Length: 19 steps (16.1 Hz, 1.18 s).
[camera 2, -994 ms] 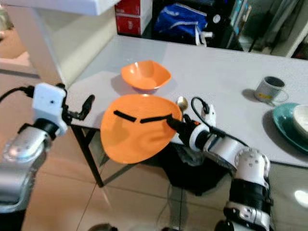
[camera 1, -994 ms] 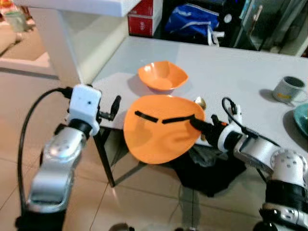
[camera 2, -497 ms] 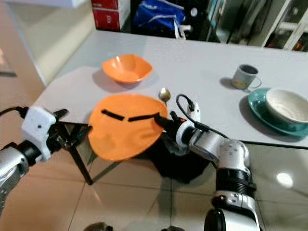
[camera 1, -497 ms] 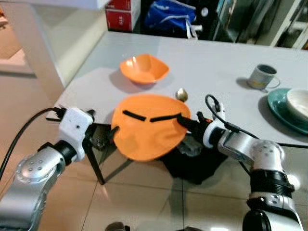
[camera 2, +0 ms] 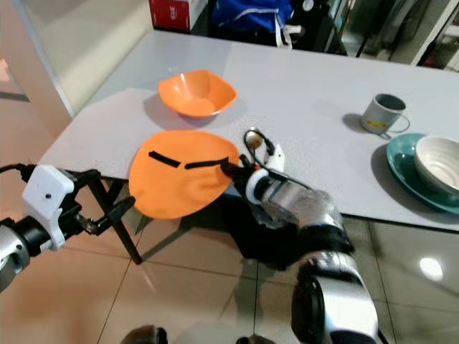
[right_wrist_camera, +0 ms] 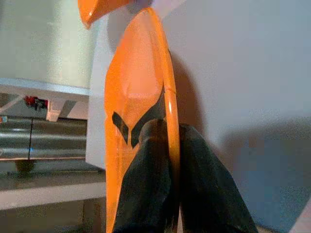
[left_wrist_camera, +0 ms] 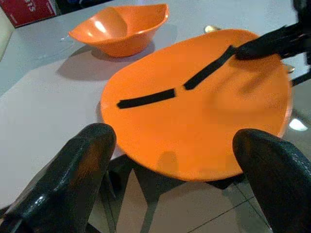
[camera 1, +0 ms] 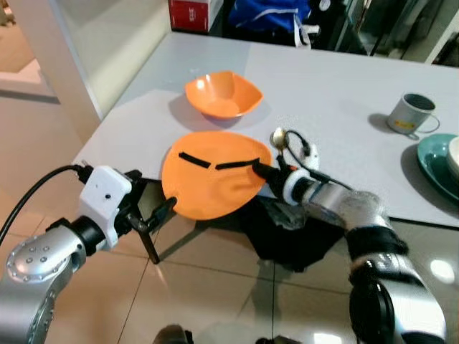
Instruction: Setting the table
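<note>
I have the orange plate (camera 1: 211, 175) pinched at its rim in my right gripper (camera 1: 262, 169), one finger lying across the top face and the other underneath; the right wrist view shows the rim squeezed between the two fingers (right_wrist_camera: 148, 165). The plate lies roughly flat, its far edge over the near edge of the table (camera 1: 344, 107) and much of its near part hanging out past that edge above the floor (camera 1: 215, 287). From my fingers the plate spreads away toward my left, so the move that counts, as I judge it, is to carry it away from me until the whole base sits over the table. My left gripper (camera 1: 154, 215) hangs just off the table edge, fingers spread wide and empty, with the plate ahead of it. The right arm is plainly the one in charge. On the table beyond the plate sit an orange bowl (camera 1: 222, 93) and, just beside my right wrist, a spoon (camera 1: 278, 137); a mug (camera 1: 411, 113) and a teal plate (camera 1: 434, 166) stand well apart to the right. There is bare tabletop between the plate and the bowl, which looks room enough to set it down.
</note>
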{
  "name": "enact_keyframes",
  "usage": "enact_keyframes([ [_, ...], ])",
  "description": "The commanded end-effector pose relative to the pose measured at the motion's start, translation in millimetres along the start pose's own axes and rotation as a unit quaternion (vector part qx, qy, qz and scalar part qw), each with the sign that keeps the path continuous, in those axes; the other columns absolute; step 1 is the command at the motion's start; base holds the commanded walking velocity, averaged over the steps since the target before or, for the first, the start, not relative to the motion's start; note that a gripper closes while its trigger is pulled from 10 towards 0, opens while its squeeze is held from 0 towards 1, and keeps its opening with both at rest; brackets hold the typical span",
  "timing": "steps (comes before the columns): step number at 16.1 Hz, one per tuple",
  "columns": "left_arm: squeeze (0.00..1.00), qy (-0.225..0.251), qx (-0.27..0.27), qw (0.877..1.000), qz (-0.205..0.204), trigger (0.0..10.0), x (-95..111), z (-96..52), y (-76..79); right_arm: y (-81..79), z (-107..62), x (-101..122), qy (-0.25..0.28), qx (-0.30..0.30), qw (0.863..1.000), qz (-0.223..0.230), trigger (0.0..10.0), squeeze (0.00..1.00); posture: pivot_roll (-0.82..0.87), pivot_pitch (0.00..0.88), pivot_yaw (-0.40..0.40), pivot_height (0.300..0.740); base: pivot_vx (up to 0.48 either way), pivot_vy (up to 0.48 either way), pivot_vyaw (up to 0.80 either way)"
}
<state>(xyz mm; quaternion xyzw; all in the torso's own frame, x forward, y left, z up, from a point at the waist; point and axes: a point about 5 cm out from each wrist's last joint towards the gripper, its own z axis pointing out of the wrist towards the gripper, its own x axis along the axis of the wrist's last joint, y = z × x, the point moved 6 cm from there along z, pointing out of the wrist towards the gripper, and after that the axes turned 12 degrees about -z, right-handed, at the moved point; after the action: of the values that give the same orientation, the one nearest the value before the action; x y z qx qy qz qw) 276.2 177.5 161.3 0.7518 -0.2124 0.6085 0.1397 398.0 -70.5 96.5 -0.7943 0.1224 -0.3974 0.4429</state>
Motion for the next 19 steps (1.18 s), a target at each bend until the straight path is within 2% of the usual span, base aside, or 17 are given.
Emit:
enact_keyframes([
  [1,0.0,0.008,0.002,1.0,0.003,10.0,6.4,-2.9,0.7,-9.3,5.4,11.5,0.025,0.013,1.0,-0.014,10.0,0.0,0.13,0.071,-0.053,0.74,0.0,0.0,0.0],
  [4,0.0,0.01,0.014,1.0,0.006,10.0,9.2,-8.0,-2.7,-5.2,15.8,19.7,0.066,-0.012,0.998,0.006,10.0,0.0,0.16,0.084,-0.055,0.74,0.0,0.0,0.0],
  [5,0.0,0.011,0.019,1.0,0.007,10.0,11.1,-10.3,-3.9,-6.8,19.1,24.6,0.085,-0.016,0.996,0.022,10.0,0.0,0.17,0.09,-0.056,0.74,0.0,0.0,0.0],
  [9,0.0,0.01,0.029,1.0,0.008,10.0,12.8,-17.3,-5.1,-15.5,28.1,30.9,0.11,-0.023,0.993,0.025,10.0,0.0,0.19,0.111,-0.058,0.74,0.0,0.0,0.0],
  [12,0.0,0.007,0.031,0.999,0.006,10.0,15.1,-20.7,-2.2,-15.9,32.8,38.3,0.142,-0.058,0.987,0.039,10.0,0.0,0.22,0.144,-0.058,0.74,0.0,0.0,0.0],
  [15,0.0,0.001,0.027,1.0,0.003,10.0,15.0,-23.1,-0.6,-22.6,36.2,42.2,0.159,-0.066,0.984,0.048,10.0,0.0,0.23,0.16,-0.051,0.74,0.0,0.0,0.0],
  [19,0.0,-0.003,0.027,1.0,0.001,10.0,15.7,-23.7,0.4,-27.4,43.1,34.9,0.161,-0.094,0.982,0.037,10.0,0.0,0.24,0.17,-0.047,0.74,0.0,0.0,0.0],
])
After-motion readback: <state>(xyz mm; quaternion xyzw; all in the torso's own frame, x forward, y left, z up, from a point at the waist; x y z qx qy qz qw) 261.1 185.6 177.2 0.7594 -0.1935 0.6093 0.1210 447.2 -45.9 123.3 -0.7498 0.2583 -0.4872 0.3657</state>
